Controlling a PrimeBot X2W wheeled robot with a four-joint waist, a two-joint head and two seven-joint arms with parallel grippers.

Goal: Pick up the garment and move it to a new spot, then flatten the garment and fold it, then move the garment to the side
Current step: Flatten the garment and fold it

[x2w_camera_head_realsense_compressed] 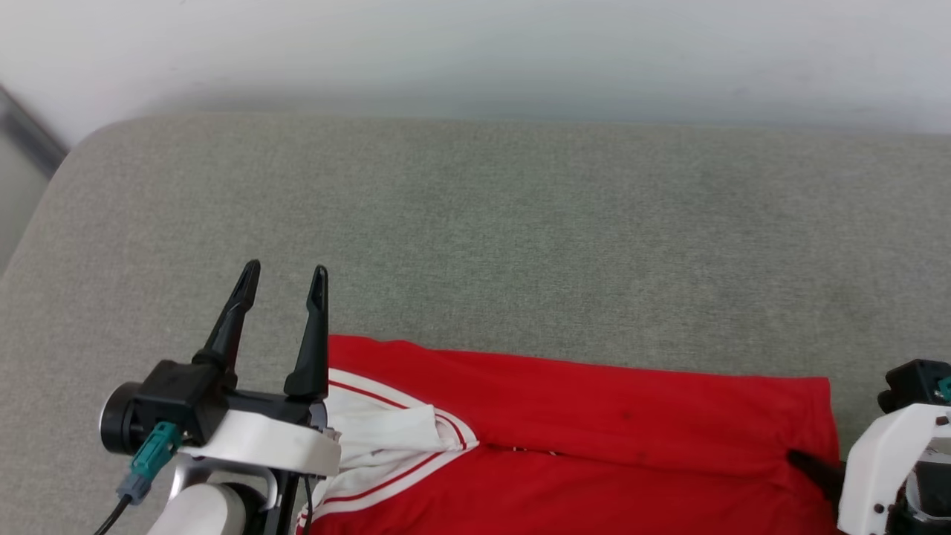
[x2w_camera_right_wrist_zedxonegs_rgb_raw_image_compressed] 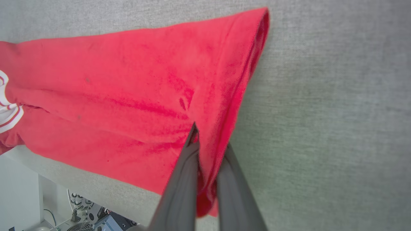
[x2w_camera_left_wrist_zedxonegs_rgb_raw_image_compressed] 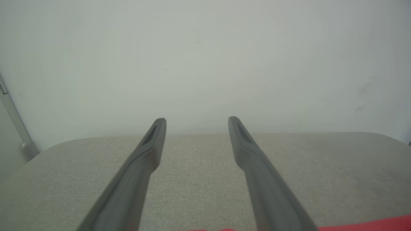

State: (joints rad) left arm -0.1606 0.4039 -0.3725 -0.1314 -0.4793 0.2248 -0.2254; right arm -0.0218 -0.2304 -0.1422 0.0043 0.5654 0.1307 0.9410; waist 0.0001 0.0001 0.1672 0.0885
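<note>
The right gripper [x2w_camera_right_wrist_zedxonegs_rgb_raw_image_compressed: 210, 138] clamps the garment [x2w_camera_right_wrist_zedxonegs_rgb_raw_image_compressed: 112, 80] (its hem, apparently); the left gripper [x2w_camera_head_realsense_compressed: 286, 269] gapes.

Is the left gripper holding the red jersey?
No, the left gripper stands open over the grey cushion, with no part of the red jersey between its fingers.

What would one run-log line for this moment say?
right claw: shut on garment edge | left claw: open, empty, at garment's other end | garment: lying on grey cushion
</note>
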